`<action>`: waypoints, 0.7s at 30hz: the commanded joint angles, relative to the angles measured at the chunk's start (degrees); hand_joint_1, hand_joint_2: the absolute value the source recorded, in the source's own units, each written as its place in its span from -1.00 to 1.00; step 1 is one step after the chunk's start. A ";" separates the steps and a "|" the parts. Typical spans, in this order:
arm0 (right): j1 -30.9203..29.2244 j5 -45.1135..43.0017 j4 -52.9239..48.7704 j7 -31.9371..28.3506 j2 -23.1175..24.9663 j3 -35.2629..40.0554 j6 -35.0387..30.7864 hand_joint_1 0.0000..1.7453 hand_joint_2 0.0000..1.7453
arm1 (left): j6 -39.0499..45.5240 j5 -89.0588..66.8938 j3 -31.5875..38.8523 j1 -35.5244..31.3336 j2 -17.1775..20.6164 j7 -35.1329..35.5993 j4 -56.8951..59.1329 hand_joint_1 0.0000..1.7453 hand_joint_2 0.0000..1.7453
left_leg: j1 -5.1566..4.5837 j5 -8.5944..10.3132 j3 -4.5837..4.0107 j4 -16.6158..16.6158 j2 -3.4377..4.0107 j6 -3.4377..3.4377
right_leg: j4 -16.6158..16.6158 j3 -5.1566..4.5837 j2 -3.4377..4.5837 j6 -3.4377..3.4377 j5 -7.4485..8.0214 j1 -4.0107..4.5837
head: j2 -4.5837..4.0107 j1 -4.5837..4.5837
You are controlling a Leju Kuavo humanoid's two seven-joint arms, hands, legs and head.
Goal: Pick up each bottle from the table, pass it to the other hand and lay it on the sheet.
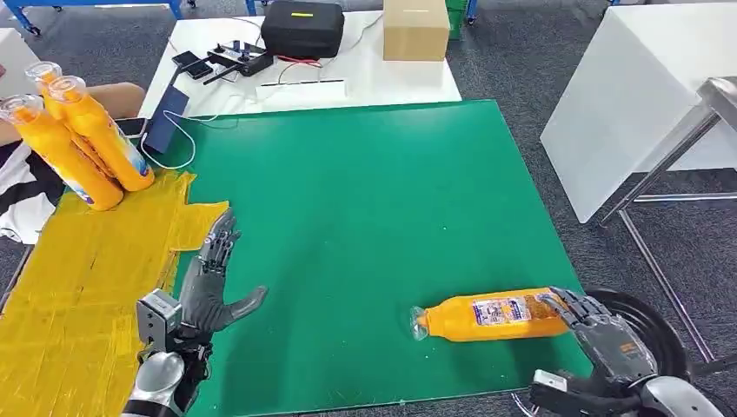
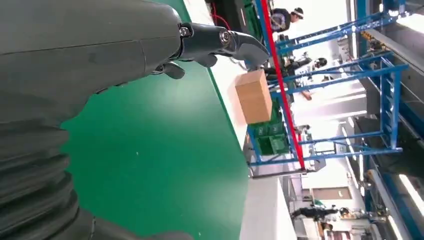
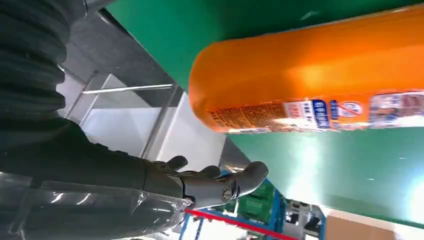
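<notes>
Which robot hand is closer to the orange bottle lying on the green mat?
The right robot hand, at the base of the bottle. The left robot hand is far across the mat.

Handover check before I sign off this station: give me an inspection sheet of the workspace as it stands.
Surface: green mat on the table, yellow sheet at its left.
Job's things: one orange bottle lying on the mat; three bottles on the sheet's far end.
Clutter: black case, cardboard box, small devices on the white table behind.
Hands: left hand open over the mat; right hand open at the bottle's base.
Cables: white cable at the mat's far left corner.
Surroundings: white table, metal frame at right.
</notes>
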 commanded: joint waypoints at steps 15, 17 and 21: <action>-23.11 10.70 24.57 0.80 10.77 9.17 -1.12 -1.00 1.00 | -1.48 1.07 -1.48 -2.98 -1.01 0.97 2.82 -1.00 1.00 | 0.17 -0.04 0.31 -0.06 0.14 -0.09 | -0.16 0.32 0.36 -0.07 0.02 0.15 | 0.00 0.00; -25.33 11.21 26.54 0.72 11.37 10.50 -0.89 -1.00 1.00 | -1.60 1.17 -1.63 -3.10 -1.02 0.97 2.82 -1.00 1.00 | 0.22 -0.10 0.41 -0.05 0.23 -0.12 | -0.18 0.42 0.47 -0.09 0.01 0.20 | 0.00 0.00; -29.43 11.78 30.08 0.18 13.63 13.05 -1.77 -1.00 1.00 | -1.63 1.27 -1.60 -3.62 -1.21 0.99 3.21 -1.00 1.00 | 0.21 -0.06 0.36 -0.03 0.19 -0.12 | -0.16 0.37 0.44 -0.08 0.04 0.19 | 0.00 0.00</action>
